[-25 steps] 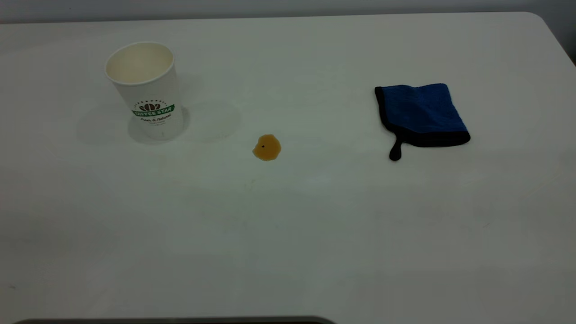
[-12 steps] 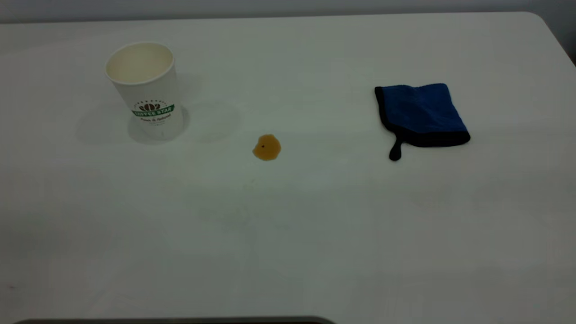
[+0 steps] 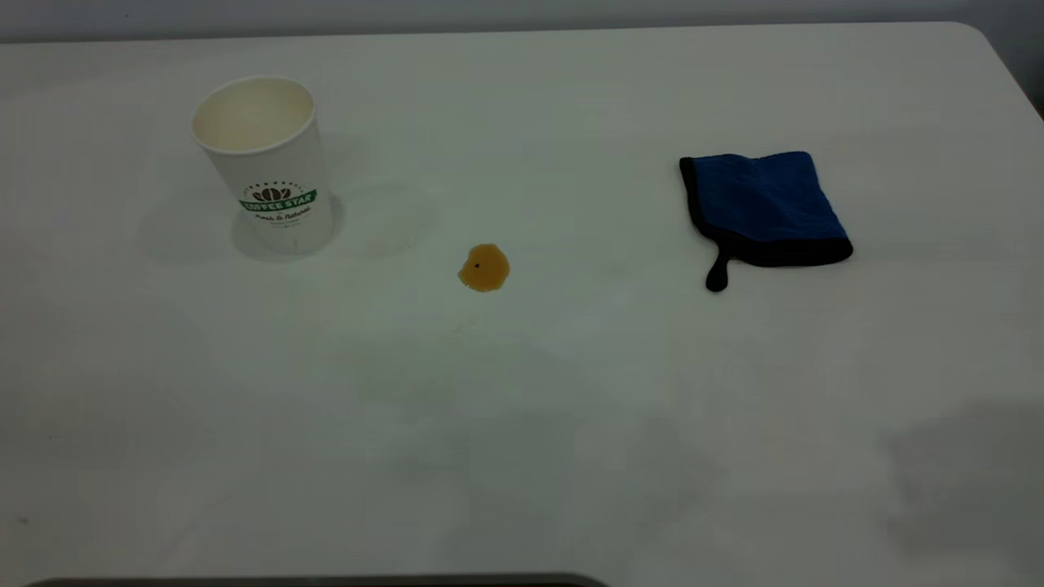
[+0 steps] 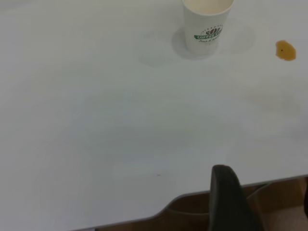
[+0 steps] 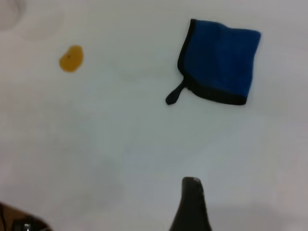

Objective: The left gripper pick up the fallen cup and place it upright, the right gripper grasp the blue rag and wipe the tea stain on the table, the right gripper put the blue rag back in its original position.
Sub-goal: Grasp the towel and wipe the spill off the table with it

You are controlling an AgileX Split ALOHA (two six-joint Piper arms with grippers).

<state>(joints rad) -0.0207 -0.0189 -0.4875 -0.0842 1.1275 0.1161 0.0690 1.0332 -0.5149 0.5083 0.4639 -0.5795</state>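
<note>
The cup (image 3: pixel 265 163) stands upright at the table's far left, mouth up; it also shows in the left wrist view (image 4: pixel 208 24). The tea stain (image 3: pixel 484 267) lies near the middle and shows in both wrist views (image 4: pixel 285 50) (image 5: pixel 71 58). The blue rag (image 3: pixel 763 208) lies flat at the right, loop tail toward the near side, and shows in the right wrist view (image 5: pixel 219 62). My left gripper (image 4: pixel 264 180) is open and empty over the table's near edge, far from the cup. My right gripper (image 5: pixel 192 202) hovers over bare table, short of the rag. Neither gripper shows in the exterior view.
The white table (image 3: pixel 571 391) has a rounded corner at the far right (image 3: pixel 975 33). A dark strip (image 3: pixel 326 580) runs along the near edge. The left wrist view shows brown floor beyond the table edge (image 4: pixel 279 192).
A shadow has spread over the near right of the table in the exterior view. The cup, the stain and the rag have not moved.
</note>
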